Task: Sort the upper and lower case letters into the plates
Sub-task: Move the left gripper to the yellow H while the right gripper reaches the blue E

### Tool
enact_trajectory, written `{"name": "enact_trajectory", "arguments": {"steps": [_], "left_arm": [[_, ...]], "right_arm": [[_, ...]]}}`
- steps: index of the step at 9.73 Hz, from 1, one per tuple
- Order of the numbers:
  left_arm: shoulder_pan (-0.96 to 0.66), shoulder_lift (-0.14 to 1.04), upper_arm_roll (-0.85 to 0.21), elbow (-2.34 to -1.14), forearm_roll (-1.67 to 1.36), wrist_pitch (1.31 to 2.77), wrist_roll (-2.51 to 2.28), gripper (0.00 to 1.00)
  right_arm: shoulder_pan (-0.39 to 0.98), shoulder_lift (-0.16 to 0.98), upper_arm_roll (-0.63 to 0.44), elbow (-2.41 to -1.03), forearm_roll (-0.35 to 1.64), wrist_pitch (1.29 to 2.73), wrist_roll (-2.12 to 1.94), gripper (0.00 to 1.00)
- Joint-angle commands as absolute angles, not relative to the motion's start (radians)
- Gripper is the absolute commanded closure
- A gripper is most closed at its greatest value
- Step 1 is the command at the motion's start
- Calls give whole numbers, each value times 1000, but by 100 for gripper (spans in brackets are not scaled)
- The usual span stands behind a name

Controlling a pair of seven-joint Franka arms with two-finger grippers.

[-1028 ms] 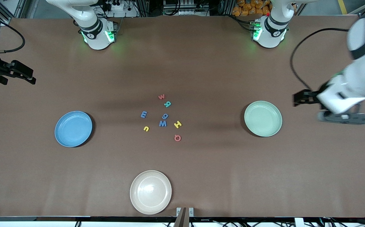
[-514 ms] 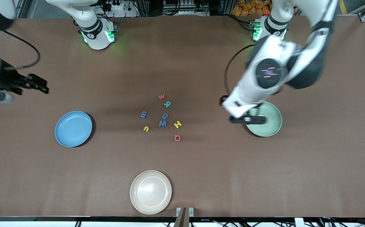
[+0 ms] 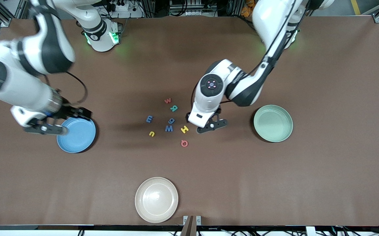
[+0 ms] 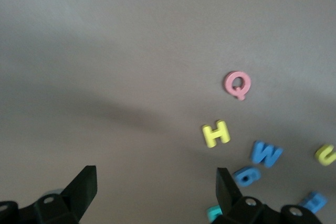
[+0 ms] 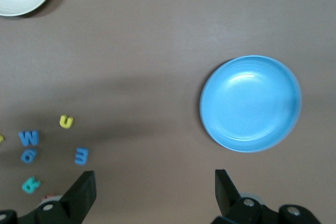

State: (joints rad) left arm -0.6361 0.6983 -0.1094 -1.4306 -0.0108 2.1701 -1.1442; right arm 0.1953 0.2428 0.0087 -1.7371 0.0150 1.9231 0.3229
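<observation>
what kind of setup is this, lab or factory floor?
Most likely a robotics lab bench: two arms based at a brown table, loose foam letters, a blue plate and green plate, aluminium framing along the edge.

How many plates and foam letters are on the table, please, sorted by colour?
Plates: 3 — blue, mint green, cream-white.
Blue letters: 3 — m, g, W.
Yellow letters: 2 — u, H.
Red-pink letters: 2 — w, Q.
Teal letters: 1 — R.
Total: 11.

The left gripper (image 4: 153, 195) is seen with fingers spread wide above the brown table (image 4: 105, 51). A pink Q (image 4: 237, 84), yellow H (image 4: 216, 133) and blue W (image 4: 265, 153) are observed lying near one another, apart.
</observation>
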Motion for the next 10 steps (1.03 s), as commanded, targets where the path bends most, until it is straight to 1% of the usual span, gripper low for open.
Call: {"name": "enact_trajectory", "arguments": {"steps": [1, 2, 4, 6, 7, 8, 9, 10], "left_arm": [[-669, 764, -101, -1393, -38, 2253, -1370, 0], [-687, 803, -101, -1353, -40, 2253, -1490, 0], [-692, 837, -104, -1336, -44, 2256, -1648, 0], [-704, 899, -104, -1273, -81, 2256, -1701, 0], [-704, 917, -104, -1263, -83, 2266, -1697, 0], [-706, 940, -106, -1253, -81, 2270, -1674, 0], [-710, 969, -106, -1221, -83, 2270, -1671, 0], [-710, 979, -106, -1212, -81, 2270, -1669, 0]], "right_arm": [[259, 332, 8, -1735, 14, 1995, 489, 0], [293, 366, 8, -1735, 14, 2015, 559, 0], [372, 428, 8, -1735, 18, 2081, 705, 0], [426, 492, 8, -1735, 18, 2140, 829, 0], [442, 512, 8, -1738, 17, 2141, 831, 0], [448, 512, 8, -1753, 17, 2144, 833, 0], [462, 517, 8, -1773, 17, 2182, 833, 0], [463, 511, 8, -1826, 17, 2238, 827, 0]]}}
